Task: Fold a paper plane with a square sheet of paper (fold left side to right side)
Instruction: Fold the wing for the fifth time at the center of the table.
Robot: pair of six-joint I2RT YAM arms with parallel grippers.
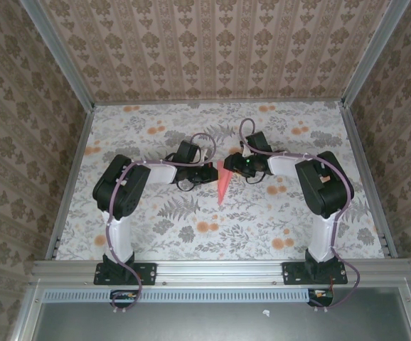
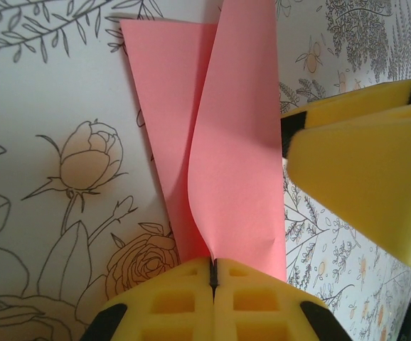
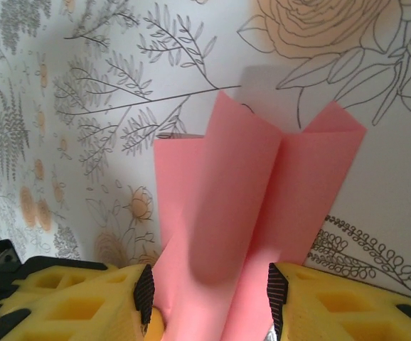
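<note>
Left fingers [image 2: 180, 302], yellow gridded foam, are pinched shut on the paper plane [image 2: 237, 163] at its centre crease. Right fingers [image 3: 77, 305] stand half apart astride its flaps; whether they grip cannot be told. The thin, matte salmon wings splay over the floral counter [image 1: 191, 227], midway between the arms. Probable step: closing left half onto right. The next move calls for pressing the crease flat.

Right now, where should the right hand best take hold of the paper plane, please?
Probably the raised centre fold of the paper plane, from the right, opposite the left hand shut on it: that fold stands off the table, while the outer flap lies flat.
</note>
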